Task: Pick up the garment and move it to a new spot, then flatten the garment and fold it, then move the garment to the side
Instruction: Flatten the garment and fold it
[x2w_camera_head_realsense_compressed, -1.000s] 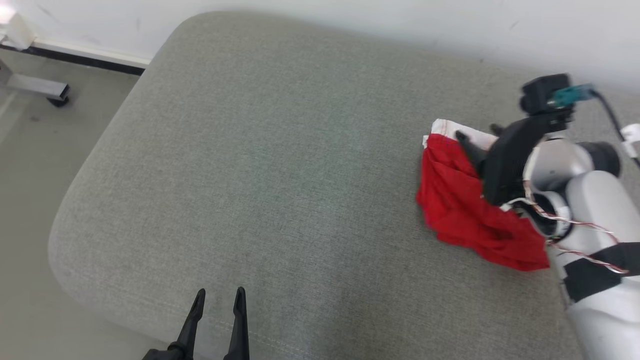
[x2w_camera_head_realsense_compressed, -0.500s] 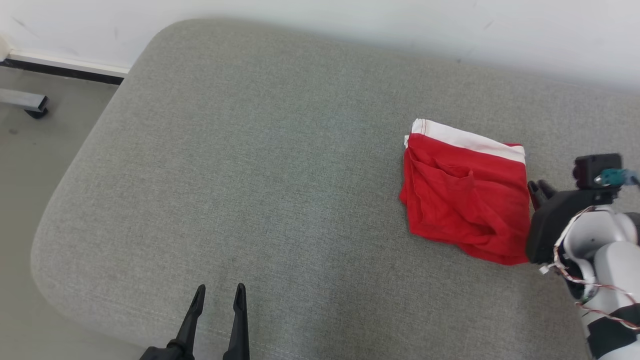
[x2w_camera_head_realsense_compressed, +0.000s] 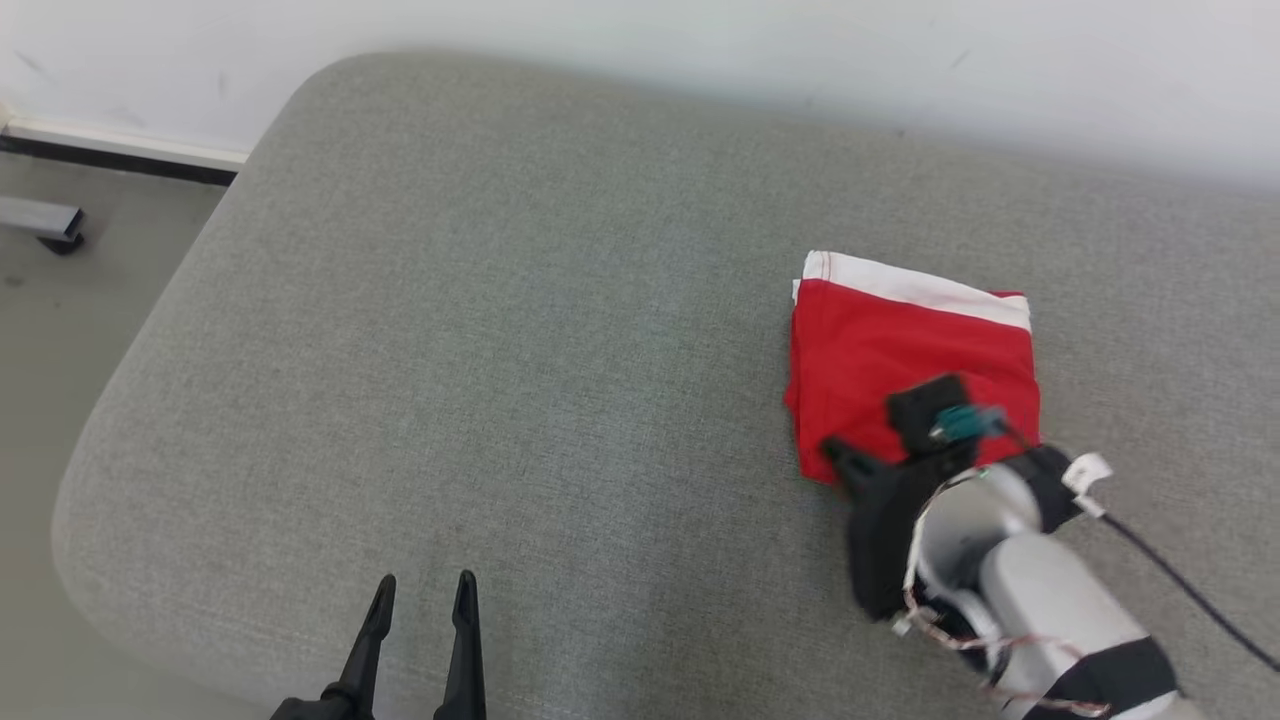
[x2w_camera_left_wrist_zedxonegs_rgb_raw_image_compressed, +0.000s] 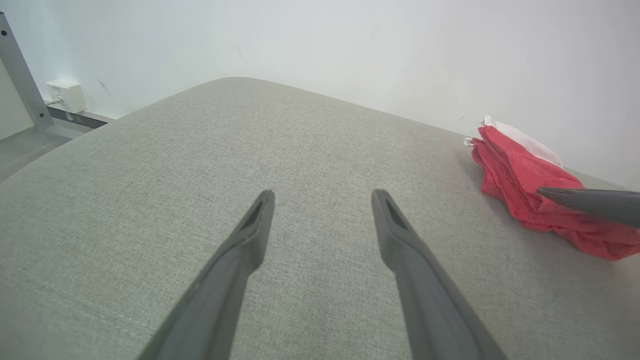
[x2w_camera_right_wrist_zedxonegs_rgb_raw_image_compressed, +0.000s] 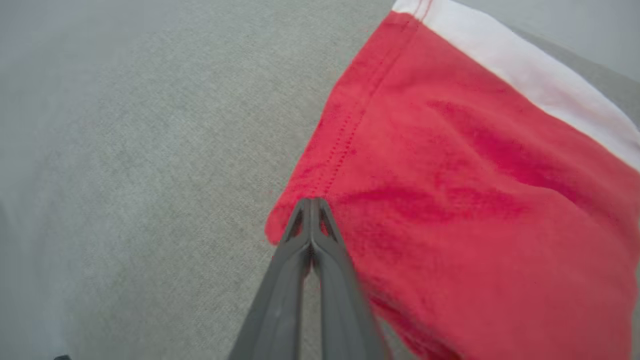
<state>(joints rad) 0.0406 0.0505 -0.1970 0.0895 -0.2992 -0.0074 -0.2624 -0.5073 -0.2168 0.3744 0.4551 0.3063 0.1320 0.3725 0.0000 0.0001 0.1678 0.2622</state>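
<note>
Garment (x2w_camera_head_realsense_compressed: 905, 350), red with a white band, lies folded on the cushion (x2w_camera_head_realsense_compressed: 500, 350), right side; right claw (x2w_camera_right_wrist_zedxonegs_rgb_raw_image_compressed: 311, 201) pressed together at its corner, perhaps nipping cloth; left claw (x2w_camera_head_realsense_compressed: 425, 580) spread, well apart

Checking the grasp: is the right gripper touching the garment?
Cannot tell: in right wrist view the shut right gripper overlaps the garment at its corner; no pinch visible.
</note>
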